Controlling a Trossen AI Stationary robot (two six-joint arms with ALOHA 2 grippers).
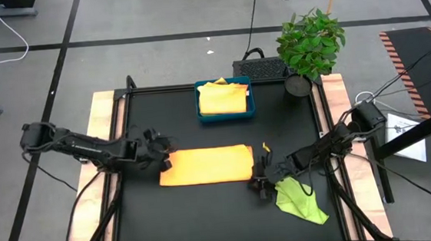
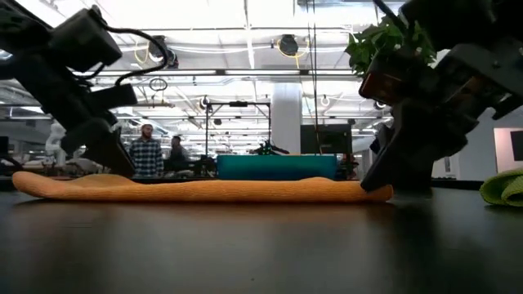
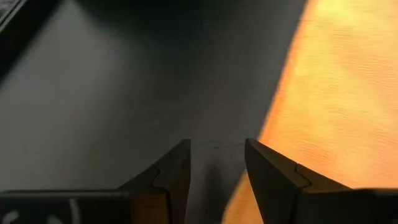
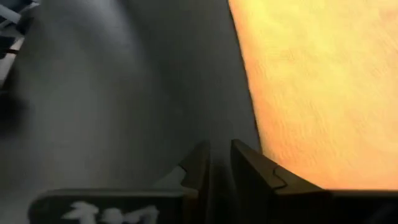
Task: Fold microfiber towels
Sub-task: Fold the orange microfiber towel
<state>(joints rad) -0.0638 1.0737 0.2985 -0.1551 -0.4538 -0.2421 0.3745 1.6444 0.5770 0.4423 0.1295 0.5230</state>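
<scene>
Both grippers are sitting at the orange towel (image 1: 206, 166) ends, left gripper (image 1: 162, 160) spread, right gripper (image 1: 262, 180) narrowly parted, needing matched, even pinches of its corners.

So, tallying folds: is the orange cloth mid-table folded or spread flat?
Folded: the orange microfiber cloth lies as a narrow strip, doubled and thick in the low view.

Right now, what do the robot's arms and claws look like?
Both arms are dark, almost black, with chunky jointed segments and black cables trailing off them. The left claw has two dark wedge-shaped fingers with angular tips. The right claw looks the same, and white markings show on the body behind its fingers.
</scene>
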